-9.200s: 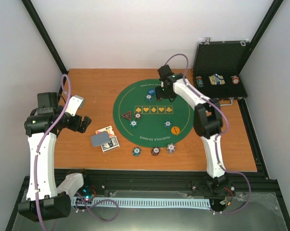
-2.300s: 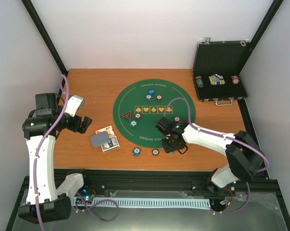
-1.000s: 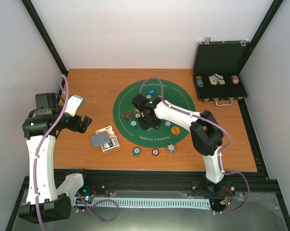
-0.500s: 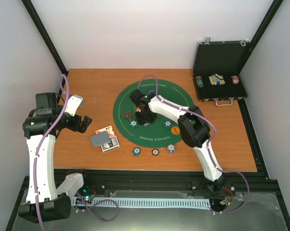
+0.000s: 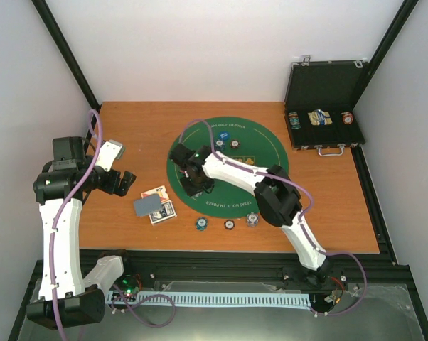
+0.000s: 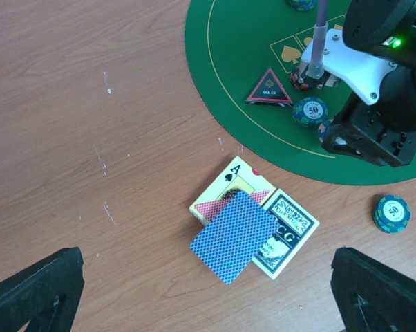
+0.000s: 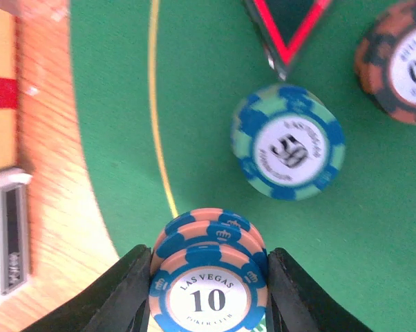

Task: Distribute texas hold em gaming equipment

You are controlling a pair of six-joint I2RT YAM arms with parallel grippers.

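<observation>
My right gripper [image 5: 194,183] is over the left edge of the green mat [image 5: 271,153]. In the right wrist view it [image 7: 208,270] is shut on a small stack of pink-and-blue "10" chips [image 7: 209,294]. A green-and-blue "50" chip [image 7: 288,142] and the black-and-red triangle marker [image 7: 287,24] lie just beyond. My left gripper [image 5: 121,183] is open and empty above the wood. The blue-backed cards [image 6: 235,235] lie below it on two card boxes [image 6: 289,232]. The orange disc is hidden.
Three chips [image 5: 229,224] lie in a row on the wood near the mat's front edge. Two chips [image 5: 234,144] lie at the mat's far side. The open black case [image 5: 324,92] with more chips stands at the back right. An orange-and-black chip [image 7: 398,62] lies next to the triangle.
My right gripper has moved left across the mat from its middle to its left edge, with the chips in it. The left arm has not moved.
</observation>
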